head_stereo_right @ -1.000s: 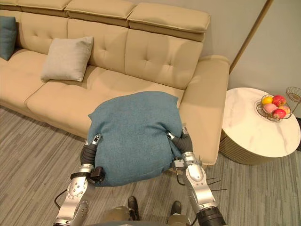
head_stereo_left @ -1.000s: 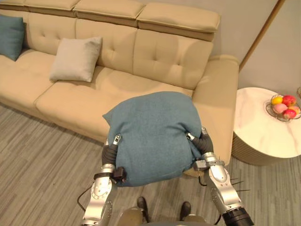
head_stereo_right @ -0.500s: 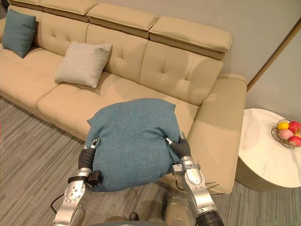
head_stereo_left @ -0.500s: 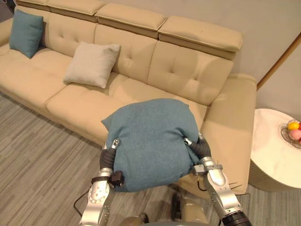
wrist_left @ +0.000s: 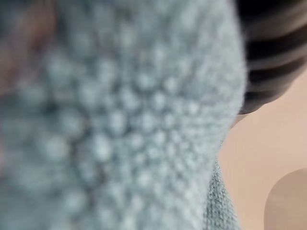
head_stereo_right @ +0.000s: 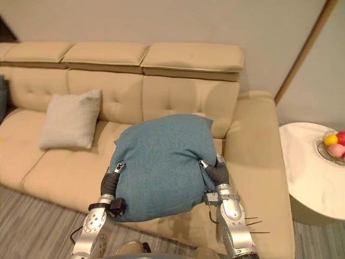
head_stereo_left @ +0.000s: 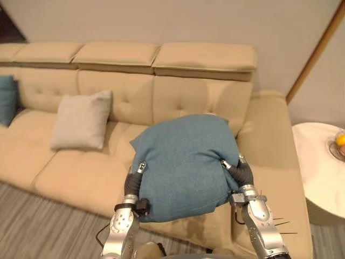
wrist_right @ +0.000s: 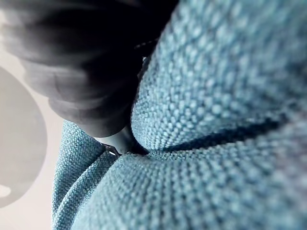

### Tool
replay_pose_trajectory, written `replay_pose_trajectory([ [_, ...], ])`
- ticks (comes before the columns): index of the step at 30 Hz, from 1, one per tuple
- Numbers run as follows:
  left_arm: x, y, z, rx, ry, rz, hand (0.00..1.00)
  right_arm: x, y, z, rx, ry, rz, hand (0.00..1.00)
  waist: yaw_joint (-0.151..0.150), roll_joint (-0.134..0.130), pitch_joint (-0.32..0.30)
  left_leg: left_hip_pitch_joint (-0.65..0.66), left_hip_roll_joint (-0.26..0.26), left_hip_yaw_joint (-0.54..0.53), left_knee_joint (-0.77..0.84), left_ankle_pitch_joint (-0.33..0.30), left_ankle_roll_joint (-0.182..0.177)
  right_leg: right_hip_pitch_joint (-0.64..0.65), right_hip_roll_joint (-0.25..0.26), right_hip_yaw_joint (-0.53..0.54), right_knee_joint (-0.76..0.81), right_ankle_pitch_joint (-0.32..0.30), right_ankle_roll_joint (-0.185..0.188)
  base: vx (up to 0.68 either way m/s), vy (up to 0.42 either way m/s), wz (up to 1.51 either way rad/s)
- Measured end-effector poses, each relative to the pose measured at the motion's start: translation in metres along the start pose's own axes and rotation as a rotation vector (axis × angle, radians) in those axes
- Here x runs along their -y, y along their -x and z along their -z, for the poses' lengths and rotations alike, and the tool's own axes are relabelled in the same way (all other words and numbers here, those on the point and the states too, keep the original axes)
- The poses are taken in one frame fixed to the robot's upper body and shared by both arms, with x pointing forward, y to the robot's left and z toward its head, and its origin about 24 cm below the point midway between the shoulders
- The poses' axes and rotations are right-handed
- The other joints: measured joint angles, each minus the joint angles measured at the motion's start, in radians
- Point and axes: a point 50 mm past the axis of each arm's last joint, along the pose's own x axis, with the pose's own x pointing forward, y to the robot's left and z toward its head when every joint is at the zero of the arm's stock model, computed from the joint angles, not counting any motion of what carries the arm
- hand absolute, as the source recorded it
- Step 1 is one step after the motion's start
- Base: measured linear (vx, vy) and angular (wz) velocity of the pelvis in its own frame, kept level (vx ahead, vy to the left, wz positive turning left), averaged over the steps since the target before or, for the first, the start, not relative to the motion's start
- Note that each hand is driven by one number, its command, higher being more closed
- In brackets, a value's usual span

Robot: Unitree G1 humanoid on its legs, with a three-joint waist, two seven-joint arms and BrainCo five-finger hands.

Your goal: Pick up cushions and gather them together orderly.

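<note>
As the whole view is swung square to the sofa [head_stereo_left: 205, 94] (a camera shift), the blue cushion [head_stereo_left: 183, 162] is still carried mid-frame between left robot hand [head_stereo_left: 133, 182] and right robot hand [head_stereo_left: 241, 174], whose closure cannot be told; delivery beside the beige cushion [head_stereo_left: 81, 120], centre left, is judged next.
</note>
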Motion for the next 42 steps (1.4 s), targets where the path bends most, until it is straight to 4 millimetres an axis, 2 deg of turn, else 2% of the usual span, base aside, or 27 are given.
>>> replay_pose_trajectory([
  [1,0.001,0.0,0.001,0.0,0.01,-0.003,1.0,0.0,-0.001,-0.001,0.003,0.014,-0.001,1.0,0.0,0.025,-0.005,0.02,0.001,-0.057,-0.103,0.068,-0.036,-0.003,0.007,0.024,0.01,-0.011,0.025,0.24,0.496,-1.18],
  [2,0.005,0.002,0.003,-0.006,0.026,-0.006,1.0,0.002,-0.002,-0.001,0.006,0.029,-0.001,1.0,-0.004,0.07,-0.006,0.032,0.034,-0.099,-0.159,0.155,-0.091,-0.004,0.038,0.051,0.01,-0.027,0.061,0.2,0.416,-1.01],
  [3,0.0,0.001,0.005,-0.024,0.005,-0.01,1.0,-0.003,0.001,0.009,-0.038,-0.001,0.019,1.0,-0.01,0.03,-0.007,0.05,0.005,-0.06,-0.137,0.126,-0.071,-0.003,-0.003,0.068,0.019,-0.025,0.074,0.21,0.4,-0.93],
  [4,-0.002,0.002,0.005,-0.025,-0.008,-0.01,1.0,-0.006,0.002,0.01,-0.043,-0.013,0.022,1.0,-0.006,0.012,-0.004,0.065,-0.017,-0.037,-0.145,0.117,-0.056,-0.004,-0.025,0.063,0.021,-0.028,0.08,0.16,0.31,-0.72],
  [6,-0.008,0.004,0.006,-0.036,-0.03,-0.011,1.0,-0.01,0.001,0.01,-0.041,-0.015,0.013,1.0,-0.003,-0.036,-0.009,0.083,-0.058,0.045,-0.147,0.094,-0.019,-0.025,-0.085,0.115,0.017,-0.024,0.115,0.1,0.236,-0.66],
  [9,-0.014,0.004,0.003,-0.028,-0.05,-0.023,1.0,-0.018,-0.006,0.005,-0.016,0.004,-0.021,1.0,0.001,-0.035,-0.008,0.081,-0.068,0.131,-0.156,0.08,-0.005,-0.084,-0.092,0.17,0.004,0.02,0.114,0.04,0.173,-0.78],
  [12,-0.015,-0.001,-0.005,0.004,-0.062,-0.032,1.0,-0.023,-0.015,-0.003,0.022,0.013,-0.037,1.0,0.0,-0.032,-0.005,0.054,-0.054,0.178,-0.158,0.075,-0.003,-0.139,-0.085,0.202,-0.018,0.053,0.11,-0.03,0.037,-0.68],
  [14,-0.007,-0.02,-0.021,0.078,-0.061,-0.021,1.0,-0.025,-0.031,-0.019,0.091,0.019,-0.02,1.0,-0.008,-0.021,0.02,-0.013,-0.039,0.194,-0.14,0.076,-0.003,-0.203,-0.074,0.198,-0.037,0.09,0.094,-0.11,-0.028,-0.39],
  [17,0.009,-0.062,-0.066,0.245,-0.081,0.005,1.0,-0.029,-0.064,-0.061,0.251,0.037,0.002,1.0,-0.019,-0.005,0.104,-0.125,-0.03,0.189,-0.105,0.088,0.01,-0.3,-0.069,0.182,-0.039,0.134,0.095,-0.16,-0.019,-0.09],
  [18,0.014,-0.084,-0.093,0.329,-0.11,0.003,1.0,-0.034,-0.084,-0.085,0.331,0.04,0.019,1.0,-0.028,-0.002,0.138,-0.186,-0.03,0.181,-0.088,0.102,0.016,-0.346,-0.071,0.17,-0.039,0.152,0.103,-0.25,-0.018,0.1],
  [20,0.021,-0.107,-0.131,0.439,-0.144,-0.005,1.0,-0.041,-0.107,-0.116,0.422,0.052,0.045,1.0,-0.026,-0.003,0.185,-0.233,-0.03,0.175,-0.086,0.132,0.022,-0.392,-0.069,0.168,-0.04,0.182,0.101,-0.21,-0.017,0.11],
  [22,0.037,-0.13,-0.193,0.607,-0.175,-0.016,1.0,-0.043,-0.128,-0.166,0.556,0.037,0.111,1.0,-0.005,-0.007,0.234,-0.29,-0.033,0.167,-0.093,0.164,0.027,-0.446,-0.07,0.16,-0.04,0.208,0.112,-0.21,-0.022,0.14],
  [24,0.058,-0.136,-0.256,0.789,-0.178,-0.022,1.0,-0.045,-0.14,-0.221,0.699,0.003,0.172,1.0,0.005,-0.007,0.29,-0.329,-0.036,0.155,-0.108,0.199,0.031,-0.484,-0.07,0.147,-0.04,0.228,0.113,-0.17,-0.021,0.19],
  [25,0.063,-0.135,-0.274,0.844,-0.182,-0.031,1.0,-0.046,-0.141,-0.236,0.741,-0.006,0.195,1.0,0.007,-0.007,0.297,-0.345,-0.04,0.149,-0.118,0.212,0.033,-0.5,-0.071,0.143,-0.04,0.232,0.112,-0.15,-0.022,0.27],
  [26,0.074,-0.13,-0.314,0.958,-0.174,-0.046,1.0,-0.049,-0.144,-0.271,0.823,-0.034,0.231,1.0,0.012,-0.008,0.32,-0.369,-0.042,0.14,-0.143,0.243,0.033,-0.526,-0.07,0.133,-0.046,0.249,0.107,-0.16,-0.028,0.26],
  [27,0.079,-0.126,-0.341,1.031,-0.153,-0.07,1.0,-0.052,-0.147,-0.295,0.866,-0.047,0.26,0.0,0.014,-0.008,0.326,-0.39,-0.046,0.132,-0.165,0.266,0.033,-0.547,-0.072,0.124,-0.057,0.26,0.108,-0.13,-0.024,0.25],
  [28,0.082,-0.124,-0.355,1.062,-0.137,-0.081,0.0,-0.053,-0.149,-0.307,0.881,-0.058,0.276,0.0,0.013,-0.008,0.326,-0.404,-0.049,0.125,-0.173,0.275,0.032,-0.559,-0.073,0.117,-0.059,0.261,0.108,-0.1,-0.023,0.26],
  [29,0.091,-0.12,-0.381,1.117,-0.121,-0.096,0.0,-0.056,-0.151,-0.331,0.909,-0.079,0.298,0.0,0.014,-0.008,0.326,-0.427,-0.054,0.114,-0.203,0.304,0.03,-0.582,-0.074,0.104,-0.073,0.273,0.111,-0.09,-0.022,0.29],
  [30,0.095,-0.117,-0.396,1.142,-0.099,-0.113,0.0,-0.057,-0.151,-0.344,0.921,-0.093,0.316,0.0,0.014,-0.008,0.326,-0.44,-0.057,0.104,-0.234,0.328,0.029,-0.594,-0.074,0.089,-0.086,0.284,0.109,-0.1,-0.027,0.29],
  [33,0.1,-0.117,-0.422,1.15,-0.072,-0.159,0.0,-0.055,-0.154,-0.367,0.922,-0.115,0.356,0.0,0.014,-0.008,0.326,-0.452,-0.065,0.08,-0.346,0.401,0.022,-0.63,-0.07,0.058,-0.109,0.294,0.109,-0.06,-0.035,0.24],
  [36,0.103,-0.12,-0.436,1.123,-0.069,-0.186,0.0,-0.049,-0.16,-0.379,0.883,-0.141,0.371,0.0,0.012,-0.007,0.326,-0.465,-0.069,0.06,-0.467,0.482,0.016,-0.665,-0.064,0.028,-0.144,0.316,0.111,-0.02,-0.038,0.18],
  [38,0.105,-0.125,-0.436,1.092,-0.069,-0.187,0.0,-0.038,-0.164,-0.379,0.839,-0.203,0.382,0.0,0.014,-0.003,0.331,-0.488,-0.07,0.042,-0.501,0.508,0.014,-0.687,-0.063,0.005,-0.154,0.318,0.112,0.01,-0.002,0.22],
  [42,0.108,-0.137,-0.423,1.002,-0.002,-0.153,0.0,-0.03,-0.174,-0.369,0.76,-0.261,0.344,0.0,0.03,-0.002,0.354,-0.532,-0.07,0.033,-0.501,0.51,0.014,-0.715,-0.065,-0.022,-0.157,0.318,0.112,0.03,0.027,0.14],
])
